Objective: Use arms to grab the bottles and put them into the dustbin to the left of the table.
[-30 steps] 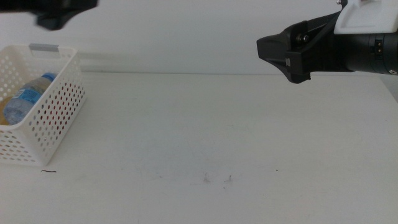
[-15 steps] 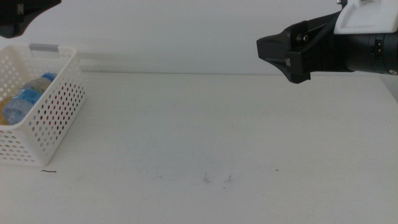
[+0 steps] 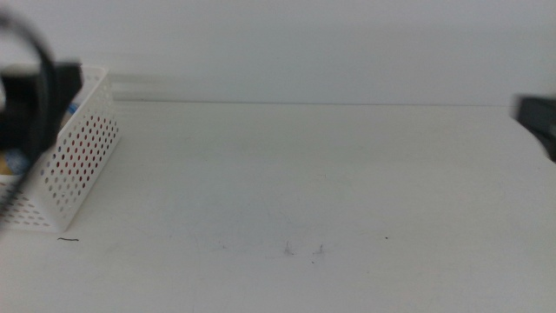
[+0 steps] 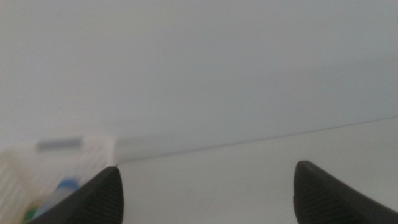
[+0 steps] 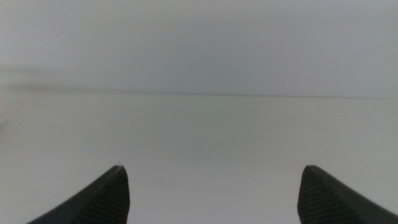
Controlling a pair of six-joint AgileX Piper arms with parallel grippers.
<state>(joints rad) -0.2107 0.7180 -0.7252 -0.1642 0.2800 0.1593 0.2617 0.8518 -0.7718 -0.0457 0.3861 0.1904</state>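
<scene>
A plain pale wall backs the table, a white top that shows you only a few tiny dark specks; no bottle stands on what you can see of it. Take the dustbin as your landmark: it sits at the table's left side, a white basket with walls of small round holes. In the left wrist view a blue-capped, blue-labelled bottle lies inside it, with a bit of green beside it that is too blurred to name. From the middle view you get only a sliver of blue above the basket's rim, because a dark, motion-smeared shape covers that corner. Judge it to be the left arm, held up in front of the dustbin, nearer the camera.

The left gripper has its jaws spread wide apart with nothing between them, and it faces the table edge just beside the dustbin. The right gripper is likewise spread and empty, looking across bare tabletop well away from the dustbin. In the middle view only a dark corner of the right arm shows at the far right edge.

With both grippers empty and no bottle in sight outside the dustbin, you can read the task as done or nearly so. How many bottles are inside cannot be counted from here.
</scene>
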